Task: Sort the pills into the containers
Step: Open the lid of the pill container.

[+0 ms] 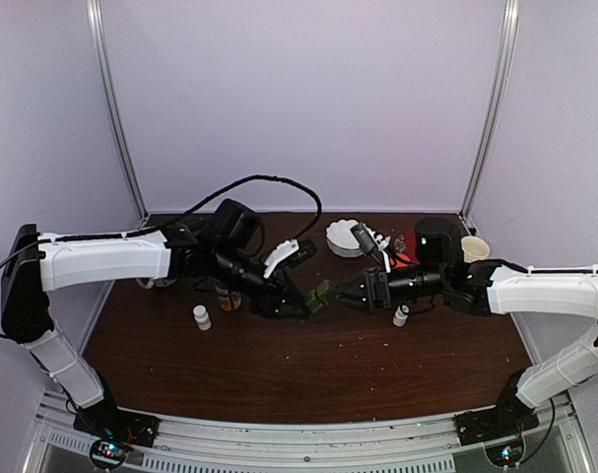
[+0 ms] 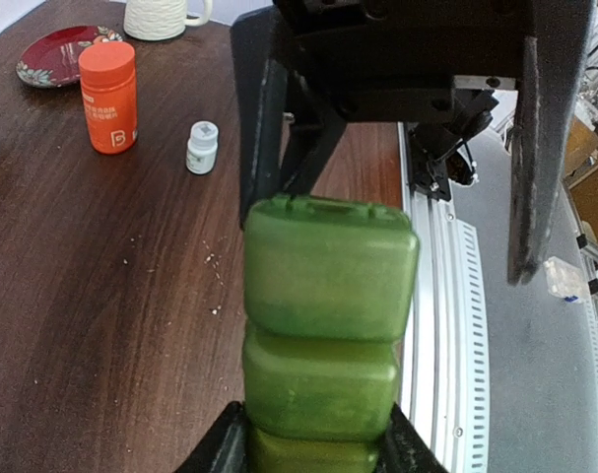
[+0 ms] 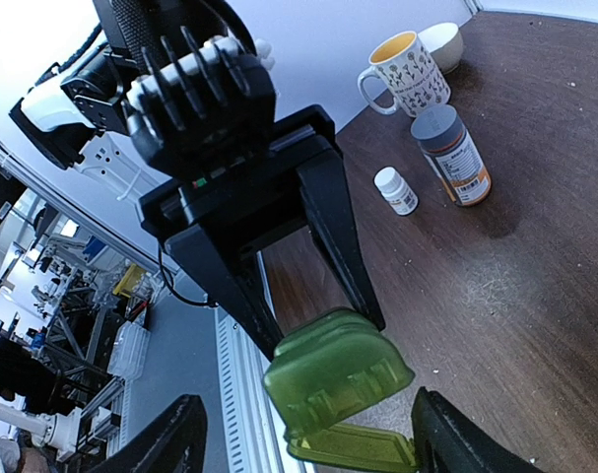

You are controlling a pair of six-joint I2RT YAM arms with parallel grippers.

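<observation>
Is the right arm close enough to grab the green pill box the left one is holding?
Probably yes. The left gripper holds the green pill box by one end, and its other end sits between the open fingers of the right gripper, with nothing in between.

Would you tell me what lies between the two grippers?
The green pill box, held by the left gripper, facing the right gripper; top view shows it.
</observation>
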